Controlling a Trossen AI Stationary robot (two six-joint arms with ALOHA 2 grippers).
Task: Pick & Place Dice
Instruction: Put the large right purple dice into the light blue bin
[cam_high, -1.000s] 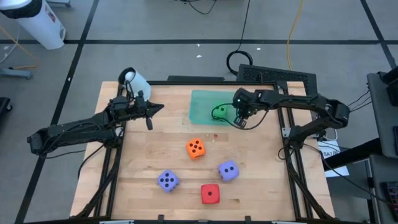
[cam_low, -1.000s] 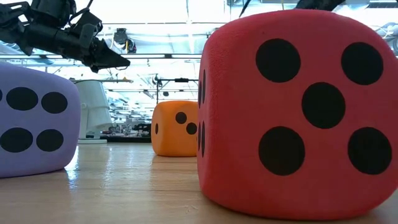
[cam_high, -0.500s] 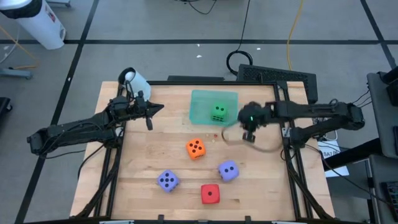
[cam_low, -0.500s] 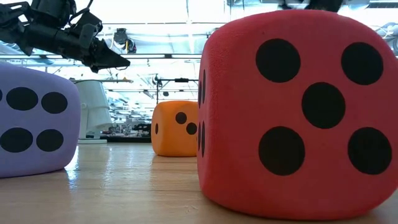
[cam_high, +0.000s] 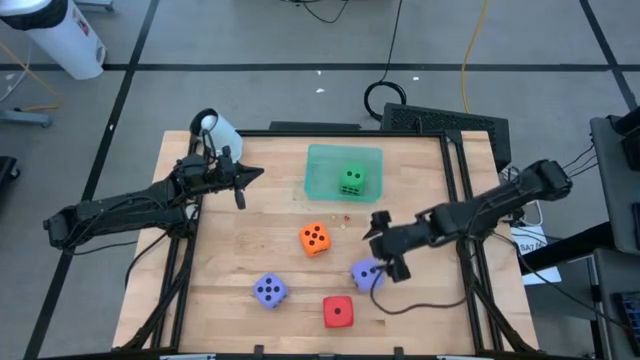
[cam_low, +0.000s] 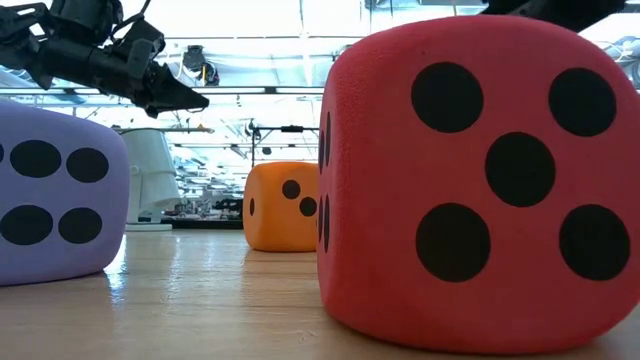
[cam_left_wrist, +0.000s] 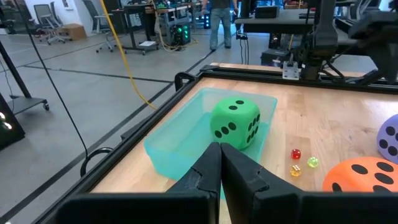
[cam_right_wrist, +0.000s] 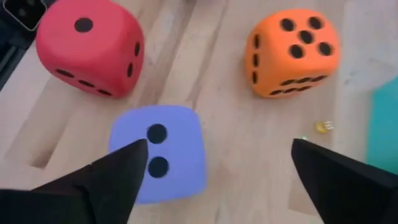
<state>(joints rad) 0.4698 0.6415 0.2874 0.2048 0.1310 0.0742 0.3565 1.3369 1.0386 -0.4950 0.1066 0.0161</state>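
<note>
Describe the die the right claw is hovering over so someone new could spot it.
On the wooden table, look below the teal tray, under the open right claw. It's the purple die beside the red die; the other purple die sits farther left.

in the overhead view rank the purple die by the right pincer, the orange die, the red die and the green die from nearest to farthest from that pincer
From the right pincer:
1. Purple die, right under it.
2. Orange die and red die: too close to call, one toward the table's middle, one at the near edge.
3. Green die, in the teal tray at the back.
</note>
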